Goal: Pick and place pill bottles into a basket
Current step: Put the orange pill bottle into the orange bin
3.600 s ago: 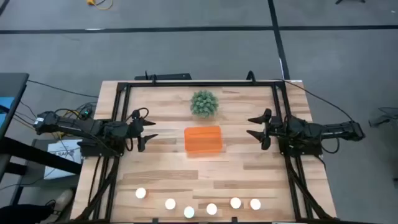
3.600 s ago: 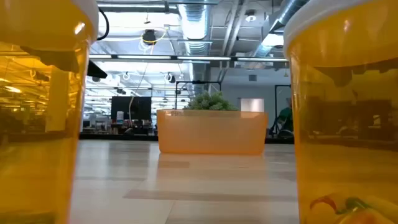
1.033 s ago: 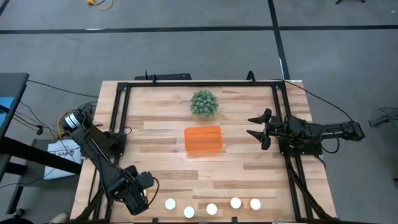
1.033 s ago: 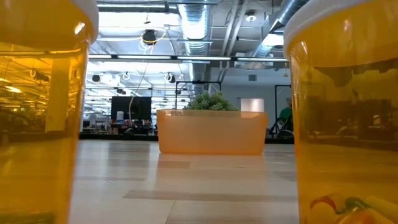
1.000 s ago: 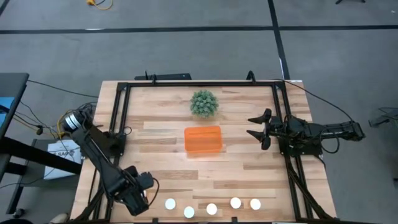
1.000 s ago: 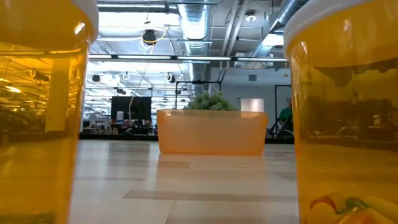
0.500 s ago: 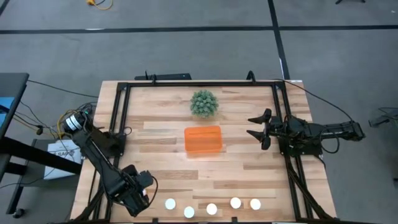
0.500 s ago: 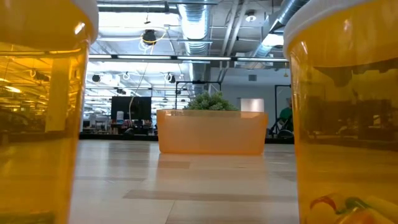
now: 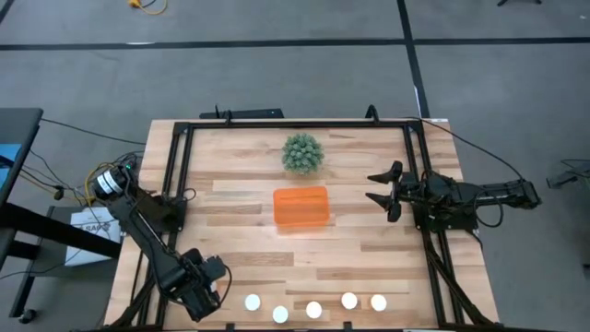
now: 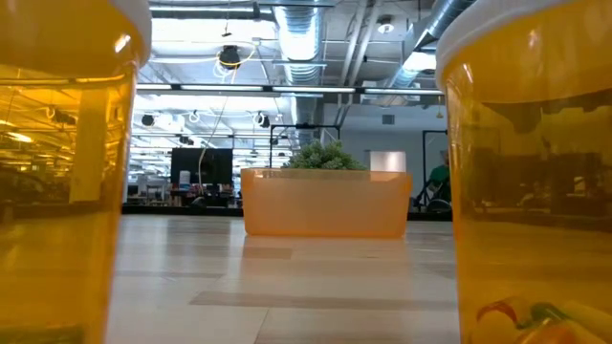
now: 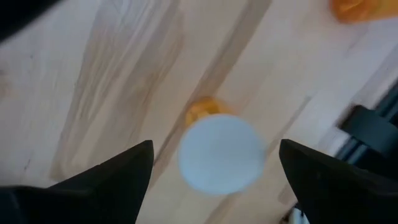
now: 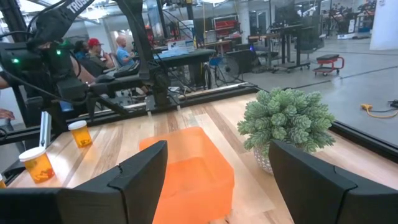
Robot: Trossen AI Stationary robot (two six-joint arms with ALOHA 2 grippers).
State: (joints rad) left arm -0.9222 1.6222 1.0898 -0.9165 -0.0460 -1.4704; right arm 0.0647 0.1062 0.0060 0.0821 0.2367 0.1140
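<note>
Several pill bottles stand on their bases in a row near the table's near edge, showing as white caps (image 9: 313, 310). My left gripper (image 9: 206, 289) is open and points down over the leftmost bottle, which it hides in the high view. In the left wrist view that bottle's white cap (image 11: 222, 154) lies between my two fingers (image 11: 112, 177), apart from both. The orange basket (image 9: 300, 207) stands at the table's middle. My right gripper (image 9: 383, 189) is open and empty at the table's right edge, level with the basket (image 12: 186, 168).
A round green plant (image 9: 301, 153) stands just beyond the basket, toward the far edge. A black frame (image 9: 295, 124) runs around the table. In the low view two amber bottles (image 10: 535, 172) stand close in front, with the basket (image 10: 325, 203) behind them.
In the last second nothing has visibly changed. Before that, my left gripper went from the table's left edge toward the near edge and tipped down over the leftmost bottle.
</note>
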